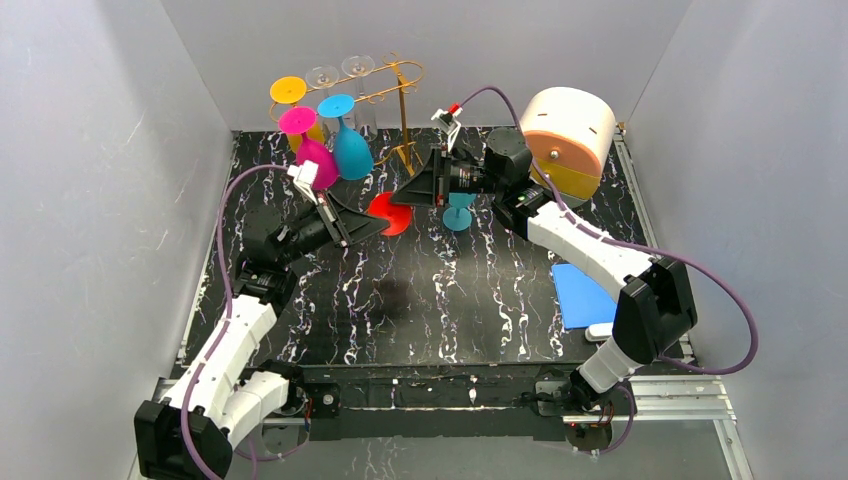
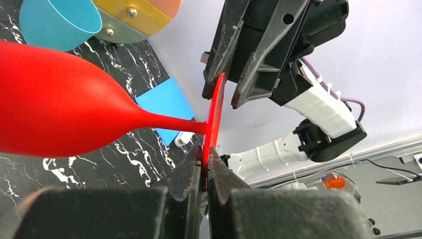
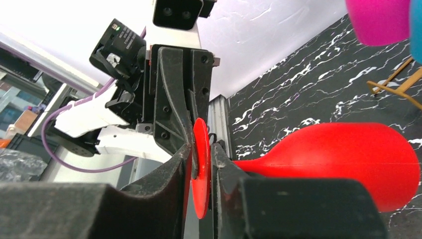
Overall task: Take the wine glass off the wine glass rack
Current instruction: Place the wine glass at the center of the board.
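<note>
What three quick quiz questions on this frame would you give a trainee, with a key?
1. True or false: the left gripper is shut on the base of the red wine glass.
2. The right gripper has its fingers around which part of that glass? A bowl, B stem, C base.
3. Short answer: is this glass hanging on the wine glass rack?
Key: 1 true; 2 C; 3 no, it is between the two arms, clear of the rack.

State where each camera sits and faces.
Top external: above, behind the robot, looking down at the table; left arm, right arm show.
Left wrist: on the left arm, along the left fingers toward the red wine glass.
Right wrist: on the right arm, facing along the right fingers at it.
Shared: both wrist views show all fingers at its foot.
</note>
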Available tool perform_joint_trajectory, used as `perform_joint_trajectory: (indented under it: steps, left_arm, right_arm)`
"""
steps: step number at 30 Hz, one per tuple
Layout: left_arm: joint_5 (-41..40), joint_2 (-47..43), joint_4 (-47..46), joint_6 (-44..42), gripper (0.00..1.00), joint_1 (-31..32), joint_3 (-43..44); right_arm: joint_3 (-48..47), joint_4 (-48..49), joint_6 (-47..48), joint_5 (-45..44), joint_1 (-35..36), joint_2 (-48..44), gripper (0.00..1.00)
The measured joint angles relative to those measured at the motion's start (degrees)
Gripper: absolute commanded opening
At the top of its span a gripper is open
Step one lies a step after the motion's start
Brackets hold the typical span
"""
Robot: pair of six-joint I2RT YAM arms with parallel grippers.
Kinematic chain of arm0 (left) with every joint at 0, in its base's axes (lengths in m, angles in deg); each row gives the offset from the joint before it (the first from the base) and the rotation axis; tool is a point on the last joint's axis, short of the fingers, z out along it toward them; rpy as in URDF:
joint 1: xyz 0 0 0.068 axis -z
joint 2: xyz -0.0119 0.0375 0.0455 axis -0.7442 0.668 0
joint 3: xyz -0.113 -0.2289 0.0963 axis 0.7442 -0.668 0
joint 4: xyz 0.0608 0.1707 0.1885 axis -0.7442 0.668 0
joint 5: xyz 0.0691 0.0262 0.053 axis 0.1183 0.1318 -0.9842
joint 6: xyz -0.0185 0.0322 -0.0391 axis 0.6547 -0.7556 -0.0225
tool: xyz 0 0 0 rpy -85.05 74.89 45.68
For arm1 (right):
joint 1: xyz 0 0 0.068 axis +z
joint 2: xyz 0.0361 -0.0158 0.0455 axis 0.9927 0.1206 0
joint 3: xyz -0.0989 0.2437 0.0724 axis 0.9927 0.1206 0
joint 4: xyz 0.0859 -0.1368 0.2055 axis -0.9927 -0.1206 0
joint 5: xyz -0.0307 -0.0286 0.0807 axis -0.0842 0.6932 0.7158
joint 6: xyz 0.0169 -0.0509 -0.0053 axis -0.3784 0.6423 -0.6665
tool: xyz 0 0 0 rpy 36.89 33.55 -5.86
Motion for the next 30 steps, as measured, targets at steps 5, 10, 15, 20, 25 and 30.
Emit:
perform_joint_trajectory:
  steps: [5, 10, 15, 20, 25, 30]
  left_arm:
    - [2.7, 1.4, 0.4, -2.0, 0.00, 0.0, 1.4]
    - [6.1, 5.8, 7.1, -8.3, 0.32, -0.2, 8.4]
    - [7.7, 8.3, 11.5, -13.1, 0.57, -0.2, 11.1]
    - [8.8, 8.2, 13.1, -13.2, 0.50, -0.2, 10.8]
    - [9.9, 8.3, 10.7, -9.6, 0.47, 0.6, 8.5]
    - [11.2, 9.9, 8.7, -6.5, 0.28, 1.8, 8.1]
  right_arm:
    - [-1.9, -2.5, -0.4, 4.0, -0.7, 0.7, 0.01]
    - [-3.8, -4.0, 0.1, 4.5, -2.1, 1.7, 0.01]
    - [-2.9, -4.4, 0.5, 2.7, -1.7, 1.1, 0.01]
    - [0.9, -2.7, 0.8, 0.9, -1.2, -1.3, 0.01]
    - [3.4, 0.1, 0.9, -0.7, -1.2, -2.6, 0.01]
    - [5.0, 1.8, 1.9, -2.2, -1.2, -3.1, 0.01]
